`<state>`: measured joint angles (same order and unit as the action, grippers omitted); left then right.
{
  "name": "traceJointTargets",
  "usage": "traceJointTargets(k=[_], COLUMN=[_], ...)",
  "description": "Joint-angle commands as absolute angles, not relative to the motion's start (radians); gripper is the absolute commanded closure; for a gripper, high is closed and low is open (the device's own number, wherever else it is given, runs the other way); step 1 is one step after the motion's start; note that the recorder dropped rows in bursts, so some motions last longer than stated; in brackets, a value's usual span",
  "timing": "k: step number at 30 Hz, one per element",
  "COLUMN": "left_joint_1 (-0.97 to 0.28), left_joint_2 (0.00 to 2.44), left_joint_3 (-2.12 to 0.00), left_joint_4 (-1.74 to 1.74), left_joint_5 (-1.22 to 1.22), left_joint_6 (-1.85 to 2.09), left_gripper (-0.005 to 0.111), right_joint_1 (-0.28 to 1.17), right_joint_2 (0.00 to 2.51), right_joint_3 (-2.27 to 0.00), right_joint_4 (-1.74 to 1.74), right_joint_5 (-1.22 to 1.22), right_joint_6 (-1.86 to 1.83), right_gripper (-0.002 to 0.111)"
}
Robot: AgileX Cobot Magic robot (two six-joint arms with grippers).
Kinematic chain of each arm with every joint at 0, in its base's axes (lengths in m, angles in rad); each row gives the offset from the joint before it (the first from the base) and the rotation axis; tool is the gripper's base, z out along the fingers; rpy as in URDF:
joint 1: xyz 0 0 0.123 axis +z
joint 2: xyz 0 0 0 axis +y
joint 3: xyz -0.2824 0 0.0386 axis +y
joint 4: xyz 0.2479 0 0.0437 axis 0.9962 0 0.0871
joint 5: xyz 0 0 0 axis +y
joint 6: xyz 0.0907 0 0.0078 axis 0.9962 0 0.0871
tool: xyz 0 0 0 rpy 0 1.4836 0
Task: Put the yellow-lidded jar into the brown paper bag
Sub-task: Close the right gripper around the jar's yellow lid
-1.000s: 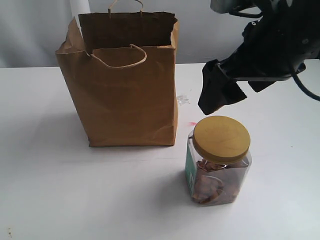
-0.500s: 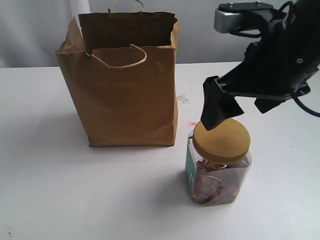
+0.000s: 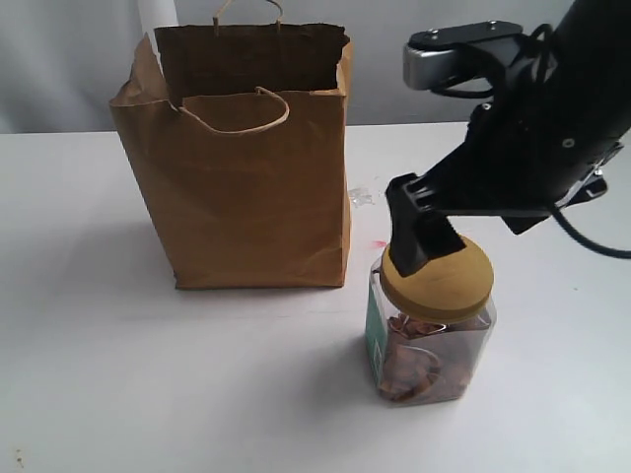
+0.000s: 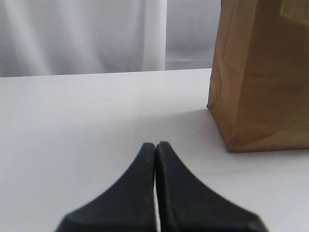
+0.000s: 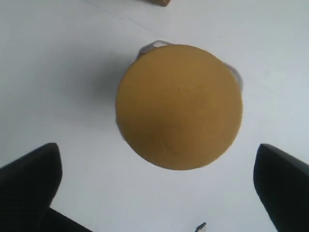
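Right gripper (image 5: 157, 159): jaws spread wide, positioned over yellow-lidded jar (image 3: 434, 330), one finger at each side; nothing held, no contact seen.
Left gripper (image 4: 155, 157): fingers pressed together, nothing held.
Jar: set upright on table (image 3: 128, 374), just beside brown paper bag (image 3: 246, 187), outside it; brown contents seen.
Bag: upright, mouth open, contents hidden.

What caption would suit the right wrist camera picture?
Open right gripper centred over the yellow-lidded jar standing on the white table.

Exterior camera looks down from in front of the brown paper bag (image 3: 246, 177), sharing it with the low, level left wrist camera; right wrist camera faces straight down beside the bag.
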<state>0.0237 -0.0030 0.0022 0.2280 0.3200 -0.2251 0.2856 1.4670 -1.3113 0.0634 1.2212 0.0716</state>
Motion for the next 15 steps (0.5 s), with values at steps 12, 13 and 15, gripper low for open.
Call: traceJointTargets(k=[12, 13, 15], left_joint_1=[0.021, 0.021, 0.021], left_joint_2=[0.000, 0.000, 0.000], left_joint_3=[0.000, 0.000, 0.000], left_joint_4=[0.224, 0.224, 0.224], left_joint_5=[0.310, 0.310, 0.310], left_joint_6=[-0.229, -0.229, -0.229], left_gripper=[0.106, 0.106, 0.106], right_joint_1=[0.398, 0.398, 0.398], right_joint_2=[1.573, 1.579, 1.592], right_joint_3=[-1.310, -1.310, -1.310], right_joint_4=[-0.157, -0.157, -0.157], right_joint_5=[1.156, 1.153, 1.149], right_joint_6=[0.263, 0.266, 0.266], right_gripper=[0.009, 0.009, 0.009])
